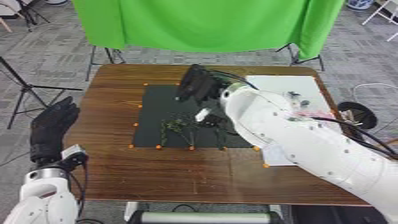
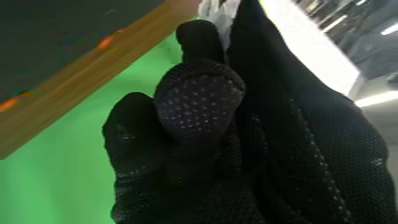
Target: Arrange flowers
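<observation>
Probably mid-placement, the right hand (image 1: pixel 200 84), upper centre, looks closed in a pinch on a pale thing (image 2: pixel 218 10), with green flower stems (image 1: pixel 172 123) lying near frame centre, so next comes careful aiming before any release.

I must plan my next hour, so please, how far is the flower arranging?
Nothing looks clearly finished. The right black-gloved hand seems to pinch a pale, translucent thing. Thin green stems lie loose on the flat black mat, so arranging them is probably left.

Brown table (image 1: pixel 151 175) bears 1 dark mat (image 1: pixel 155 110), white sheeting (image 1: pixel 275 82).
</observation>
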Controlling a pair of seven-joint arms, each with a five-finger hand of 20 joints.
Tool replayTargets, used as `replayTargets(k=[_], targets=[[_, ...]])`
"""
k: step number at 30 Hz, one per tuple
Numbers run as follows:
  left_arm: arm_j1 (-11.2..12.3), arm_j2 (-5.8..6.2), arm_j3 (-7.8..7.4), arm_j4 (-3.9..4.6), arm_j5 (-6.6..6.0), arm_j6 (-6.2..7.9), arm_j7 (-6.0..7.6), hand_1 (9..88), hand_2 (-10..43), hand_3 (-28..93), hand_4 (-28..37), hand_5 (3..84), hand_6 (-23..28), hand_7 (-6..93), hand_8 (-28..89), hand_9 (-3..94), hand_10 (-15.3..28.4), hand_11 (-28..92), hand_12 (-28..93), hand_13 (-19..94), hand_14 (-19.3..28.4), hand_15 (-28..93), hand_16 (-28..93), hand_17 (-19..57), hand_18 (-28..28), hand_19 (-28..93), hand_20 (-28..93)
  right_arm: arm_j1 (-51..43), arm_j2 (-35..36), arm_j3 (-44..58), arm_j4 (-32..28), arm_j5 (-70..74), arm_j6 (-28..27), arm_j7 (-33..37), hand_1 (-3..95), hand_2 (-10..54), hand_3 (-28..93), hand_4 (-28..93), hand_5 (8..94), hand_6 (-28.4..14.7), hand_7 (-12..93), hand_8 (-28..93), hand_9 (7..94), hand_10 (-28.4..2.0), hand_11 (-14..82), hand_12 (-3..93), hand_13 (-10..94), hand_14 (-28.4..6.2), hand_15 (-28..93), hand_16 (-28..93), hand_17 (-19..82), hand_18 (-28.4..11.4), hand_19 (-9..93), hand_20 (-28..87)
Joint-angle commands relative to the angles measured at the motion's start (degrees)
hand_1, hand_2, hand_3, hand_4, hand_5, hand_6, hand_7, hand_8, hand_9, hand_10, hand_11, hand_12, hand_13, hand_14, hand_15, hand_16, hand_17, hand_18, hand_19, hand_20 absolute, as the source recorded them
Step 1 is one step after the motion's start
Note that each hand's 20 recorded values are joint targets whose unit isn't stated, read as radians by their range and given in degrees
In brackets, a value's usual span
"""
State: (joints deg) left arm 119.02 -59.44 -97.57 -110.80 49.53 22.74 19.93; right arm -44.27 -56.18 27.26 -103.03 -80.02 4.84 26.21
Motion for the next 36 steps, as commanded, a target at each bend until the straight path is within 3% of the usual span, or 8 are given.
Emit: replayTargets(k=[1,3,5,6,14,20,28,36], targets=[[-2.5,-0.52,1.96,2.13,-2.52,2.22,3.02,30.4,24.0,59,-28.3,59.3,2.6,15.4,-9,51.0,14.3,22,9,42,14.3,20,-3,22.0,11.6,8,26,0.5,-9.1,-2.2,4.3,3.2,-7.1,0.1,55.7,-9.5,59,-10,75.5,-3.6,15,7,77.8,-14.9,13.4,20.9,88,-4.8,54,34,64,-9.7,89,45],[-3.0,-1.07,2.19,3.18,-2.82,2.66,3.01,30.9,26.8,58,-28.3,59.9,3.0,15.1,-9,52.6,14.5,22,9,43,14.4,20,-4,23.0,11.5,8,26,0.4,-10.5,-2.5,5.9,4.8,-9.1,0.3,54.5,-9.5,61,-12,74.0,-3.6,15,5,76.1,-15.0,14.4,17.7,88,-4.8,55,34,64,-9.6,90,45],[-3.0,-1.21,2.27,3.97,-4.14,2.92,2.76,31.2,27.9,57,-28.3,59.4,3.6,14.7,-9,53.3,14.5,22,8,44,14.2,20,-4,23.4,11.4,8,27,0.1,-11.8,-2.8,7.0,6.1,-10.8,0.9,53.6,-9.5,62,-12,72.7,-3.4,15,5,74.4,-14.9,14.1,16.1,88,-4.8,55,34,63,-9.8,90,45],[-2.7,-1.34,2.34,3.94,-4.74,3.34,2.75,30.9,28.4,58,-28.3,59.0,4.3,14.4,-9,53.6,14.7,22,8,44,14.1,19,-4,23.6,11.4,8,27,-0.1,-12.4,-2.8,7.7,6.2,-11.9,1.2,52.8,-9.5,64,-13,71.8,-3.1,15,3,73.5,-14.9,13.7,15.8,87,-4.7,55,34,63,-9.8,90,45],[-1.5,-2.53,2.86,3.35,-4.08,3.33,2.55,29.0,28.8,61,-28.3,58.2,4.9,13.9,-9,53.7,15.1,22,8,44,14.1,20,-4,23.8,11.3,7,28,-0.6,-15.2,-2.9,11.6,7.6,-16.3,2.6,48.8,-9.5,69,-14,66.8,-2.4,14,-5,69.1,-14.3,12.0,15.5,86,-4.7,57,34,62,-10.1,92,46],[-1.5,-3.23,3.2,3.36,-3.77,2.34,1.92,28.4,28.0,62,-28.3,57.6,4.7,13.8,-9,53.5,15.3,22,9,44,14.4,20,-4,23.7,11.4,7,29,-0.5,-16.6,-3.0,13.6,8.2,-18.1,3.4,47.5,-9.5,70,-14,64.6,-2.3,14,-10,67.1,-13.7,11.4,15.2,85,-5.0,58,33,61,-10.7,93,46],[-1.8,-3.51,3.34,3.52,-3.26,1.14,0.94,27.8,24.8,64,-28.3,56.9,4.5,14.3,-8,53.4,15.4,22,9,44,14.7,20,-4,23.4,11.5,7,29,0.0,-17.5,-3.1,14.9,7.6,-18.7,4.1,45.0,-9.5,70,-14,61.4,-2.2,14,-10,64.7,-13.2,10.8,15.0,84,-5.5,59,32,61,-11.1,93,46],[-1.6,-3.5,4.02,3.03,-3.14,1.12,0.7,27.3,22.8,64,-28.3,56.4,4.3,14.8,-8,53.3,15.4,23,10,44,14.7,21,-4,23.1,11.6,7,29,0.8,-17.9,-2.5,15.6,6.6,-19.2,4.4,41.9,-9.5,70,-13,58.8,-2.1,13,-10,63.0,-13.0,9.7,14.8,84,-5.6,59,31,60,-11.6,93,46]])
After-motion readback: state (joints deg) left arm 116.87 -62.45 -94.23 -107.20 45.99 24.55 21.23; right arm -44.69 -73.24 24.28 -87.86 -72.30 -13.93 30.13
